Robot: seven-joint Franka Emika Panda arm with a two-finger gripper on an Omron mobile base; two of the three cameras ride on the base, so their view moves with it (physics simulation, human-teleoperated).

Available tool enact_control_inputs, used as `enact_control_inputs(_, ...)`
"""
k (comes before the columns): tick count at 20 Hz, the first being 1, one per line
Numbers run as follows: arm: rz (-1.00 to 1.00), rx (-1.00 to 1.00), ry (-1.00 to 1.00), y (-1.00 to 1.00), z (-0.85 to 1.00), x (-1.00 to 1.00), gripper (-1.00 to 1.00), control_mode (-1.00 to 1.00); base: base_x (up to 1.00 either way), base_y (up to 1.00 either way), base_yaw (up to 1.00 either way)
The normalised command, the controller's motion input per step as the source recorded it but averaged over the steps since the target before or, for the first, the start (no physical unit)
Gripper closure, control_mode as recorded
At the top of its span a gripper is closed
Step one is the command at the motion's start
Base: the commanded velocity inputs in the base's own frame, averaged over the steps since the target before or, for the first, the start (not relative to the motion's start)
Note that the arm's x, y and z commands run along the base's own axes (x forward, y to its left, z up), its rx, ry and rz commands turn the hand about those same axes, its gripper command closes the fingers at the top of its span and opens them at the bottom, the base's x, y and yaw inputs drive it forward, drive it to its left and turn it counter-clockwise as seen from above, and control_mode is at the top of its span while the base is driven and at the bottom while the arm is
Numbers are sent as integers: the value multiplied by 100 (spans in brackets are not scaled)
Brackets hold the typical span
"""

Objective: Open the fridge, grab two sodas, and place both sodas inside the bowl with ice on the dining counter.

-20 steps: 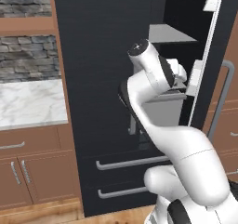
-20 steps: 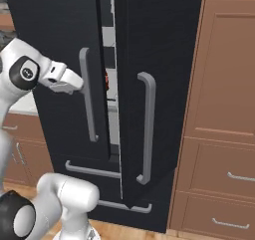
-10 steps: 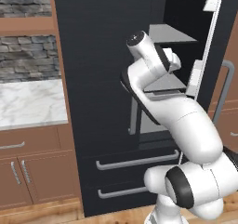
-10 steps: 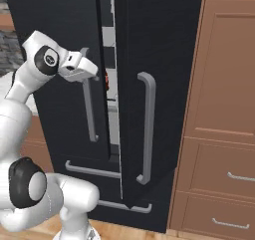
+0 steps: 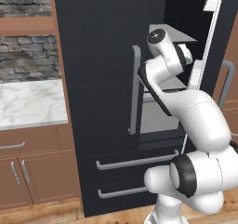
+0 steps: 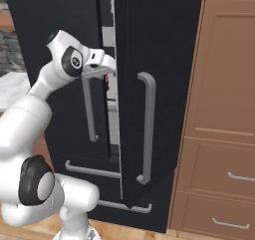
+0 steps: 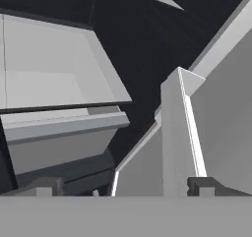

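Observation:
The black fridge (image 5: 97,56) has its left door shut and its right door (image 6: 159,60) ajar. In the right base view, a narrow gap shows the grey-white inside. A sliver of a soda's red label (image 6: 106,83) shows in that gap. My gripper (image 6: 112,67) is at the gap at upper-handle height, level with the left door's grey handle (image 6: 89,109). In the hand view the gripper (image 7: 125,189) is open with nothing between its fingertips (image 7: 45,185). It faces a grey shelf box (image 7: 54,108) and the door's inner edge (image 7: 179,133). The bowl with ice and the dining counter are out of view.
Two bottom drawers with bar handles (image 5: 135,162) sit under the doors. A marble-topped brown cabinet (image 5: 28,102) stands left of the fridge. Tall brown cabinets with drawers (image 6: 224,134) stand to its right, close beside the ajar door's handle (image 6: 147,129).
The arm has swung the hand right and slightly up, from in front of the left door to the gap between the doors. The gripper has stayed open.

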Motion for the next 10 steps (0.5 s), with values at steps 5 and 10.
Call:
enact_control_inputs(5, 2, 0, -3, -54, 2, 0, -100, -100, 0, 0, 0)
enact_control_inputs(10, 0, -1, 0, -52, 11, 0, -100, -100, 0, 0, 0)
